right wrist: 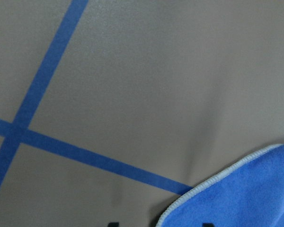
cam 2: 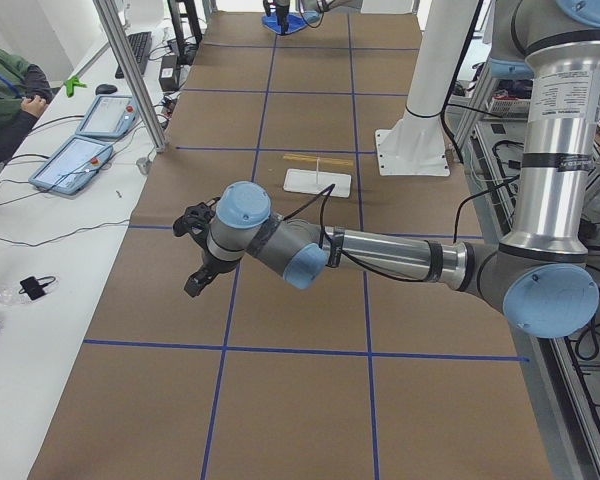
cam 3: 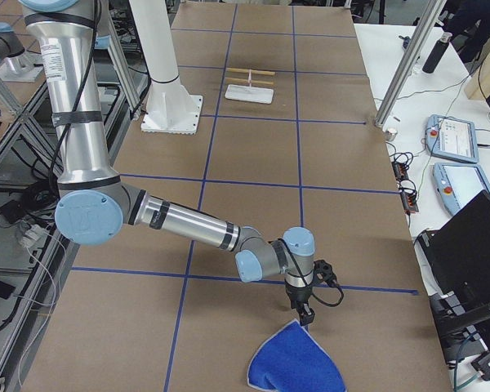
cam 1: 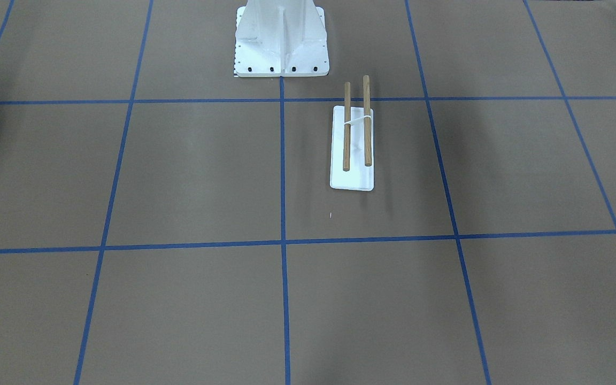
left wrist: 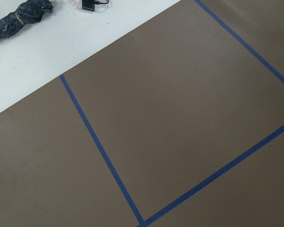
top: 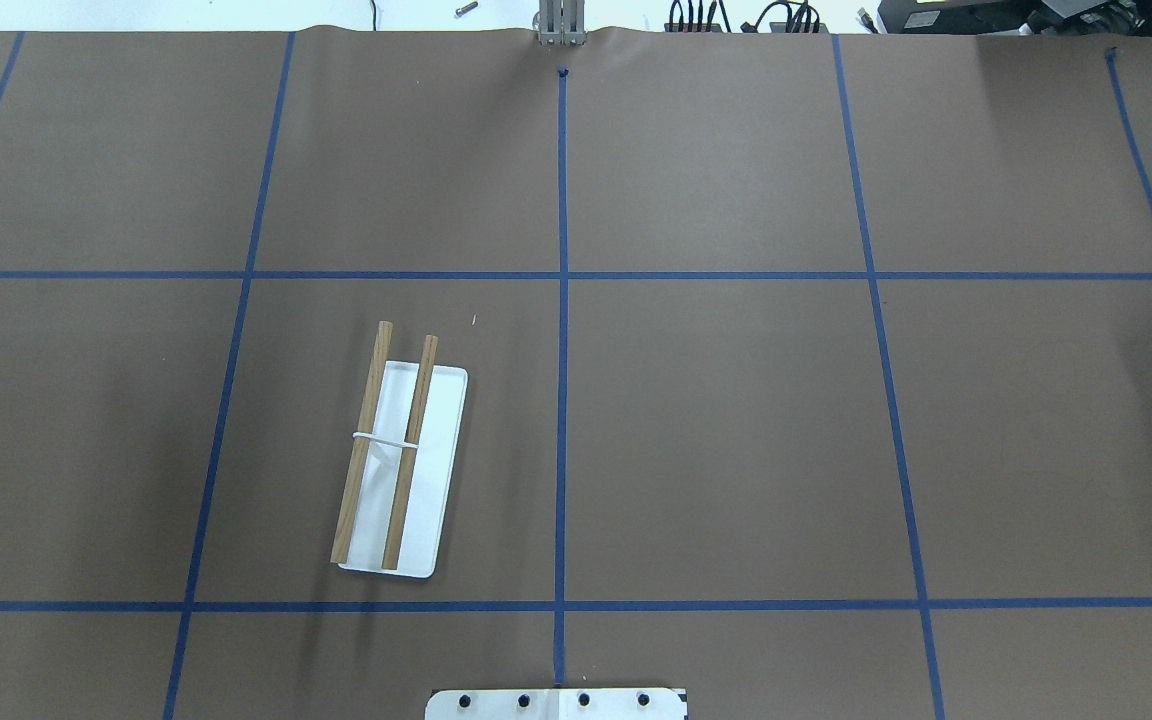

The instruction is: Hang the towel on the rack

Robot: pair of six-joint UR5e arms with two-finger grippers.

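Note:
The towel (cam 3: 296, 359) lies blue side up on the table near the end on my right, and its pale stitched corner shows in the right wrist view (right wrist: 246, 194). My right gripper (cam 3: 305, 314) points down at that corner. Its two dark fingertips (right wrist: 112, 223) stand apart at the frame's bottom edge with the corner between them. The rack (top: 396, 450), two wooden dowels over a white base plate (top: 436, 470), stands bare on my left half, also in the front view (cam 1: 356, 128). My left gripper (cam 2: 195, 285) hovers over bare table; it is open.
The white bolted pedestal (cam 1: 281, 37) stands behind the rack. An operators' bench with tablets (cam 2: 80, 160) and a seated person (cam 2: 5, 95) runs along the table's far edge. A laptop (cam 3: 474, 245) sits beside the towel's end of the table.

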